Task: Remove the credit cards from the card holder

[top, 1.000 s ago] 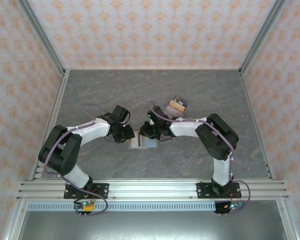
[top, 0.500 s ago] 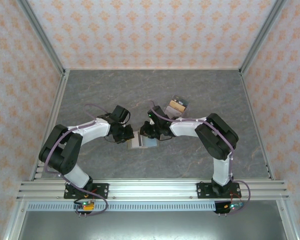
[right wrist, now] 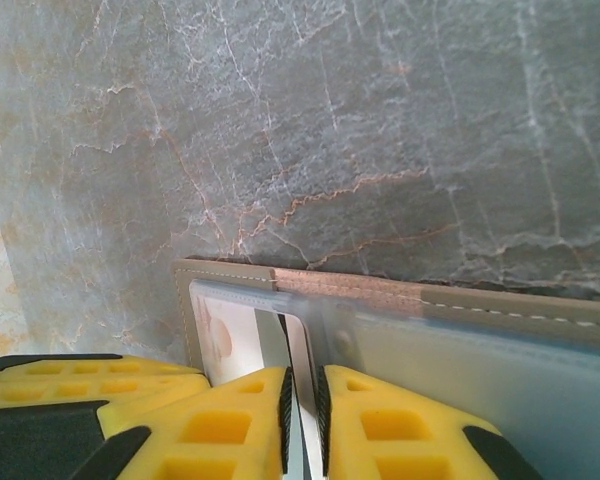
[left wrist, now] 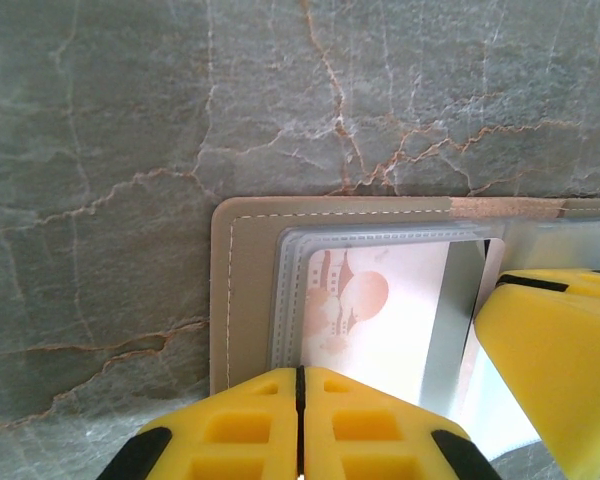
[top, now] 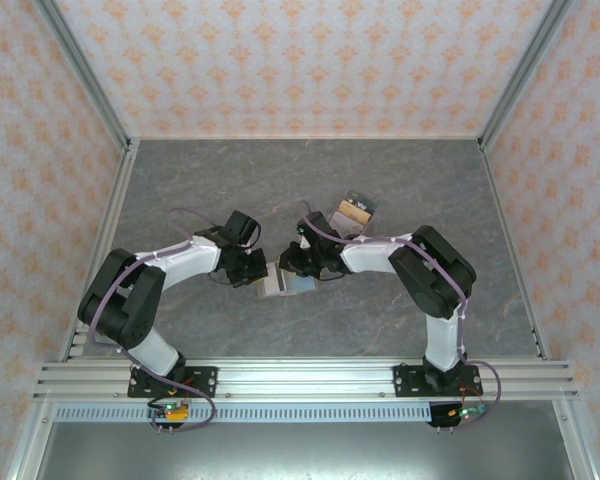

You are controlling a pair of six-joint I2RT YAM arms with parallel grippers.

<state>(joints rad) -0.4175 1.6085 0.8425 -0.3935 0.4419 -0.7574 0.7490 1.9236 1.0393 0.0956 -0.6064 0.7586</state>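
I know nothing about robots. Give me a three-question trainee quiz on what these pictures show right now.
1. True or false: the card holder lies open on the table.
2. Where is the pinkish card? A) lying loose on the table; B) inside the holder's clear slot; C) lifted in the air.
3. Fill in: in the left wrist view, the yellow fingers of the left gripper are ___ (open or shut).

Key: 1 true; 2 B; 3 shut.
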